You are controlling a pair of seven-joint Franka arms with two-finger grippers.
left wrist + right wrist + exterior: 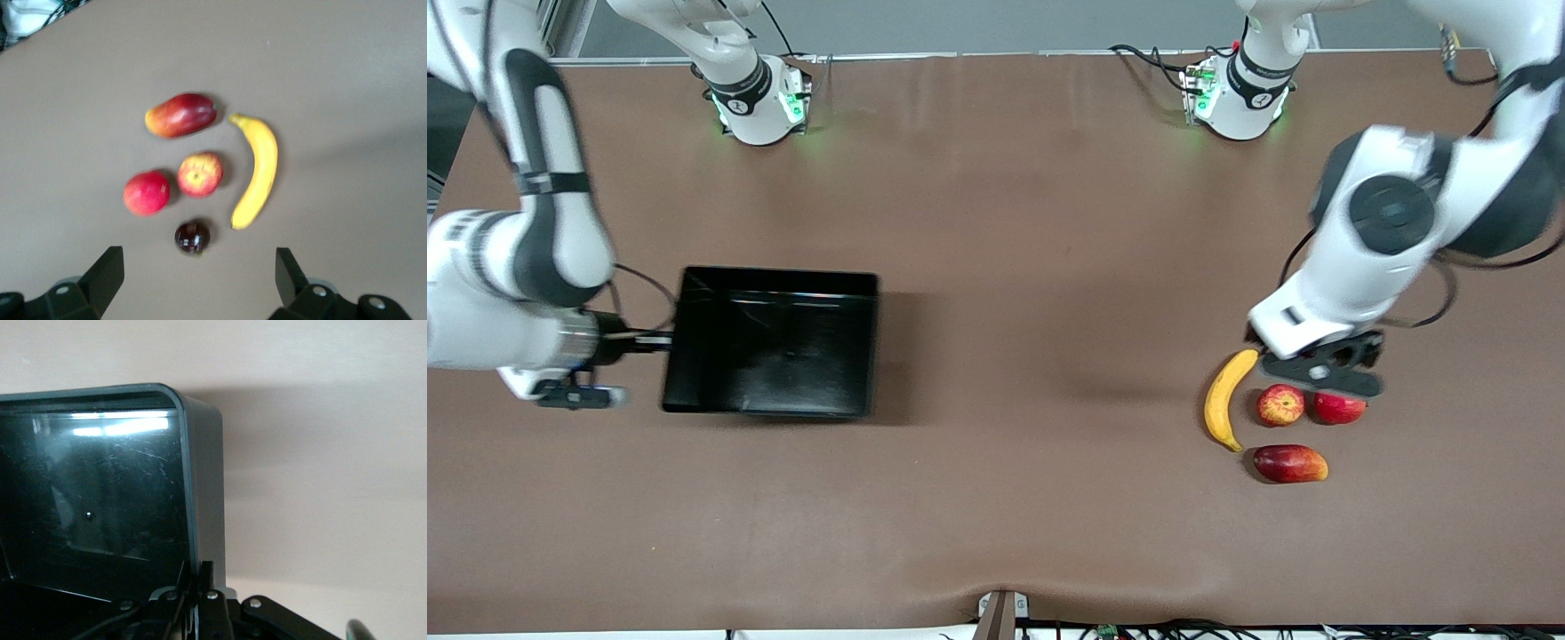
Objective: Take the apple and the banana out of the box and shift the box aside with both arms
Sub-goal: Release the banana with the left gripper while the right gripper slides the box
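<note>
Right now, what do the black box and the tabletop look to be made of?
Box: probably hard plastic, glossy; it mirrors a strip of light and shows fine scratches in the right wrist view. Tabletop: a matte brown covering, perhaps fabric or vinyl; no glare, faint creases.

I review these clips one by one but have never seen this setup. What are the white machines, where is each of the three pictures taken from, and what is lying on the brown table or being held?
The white machines are two robot arms, each ending in a two-finger gripper. The wide picture looks down from a high camera facing them; the other two come from cameras on their wrists.

The right gripper is shut on the rim of the black box, which holds no fruit.

The left gripper is open over the fruit, holding nothing. Its wrist view shows a banana, a streaked apple, a plain red fruit, a mango and a small dark round fruit, all lying on the table.
</note>
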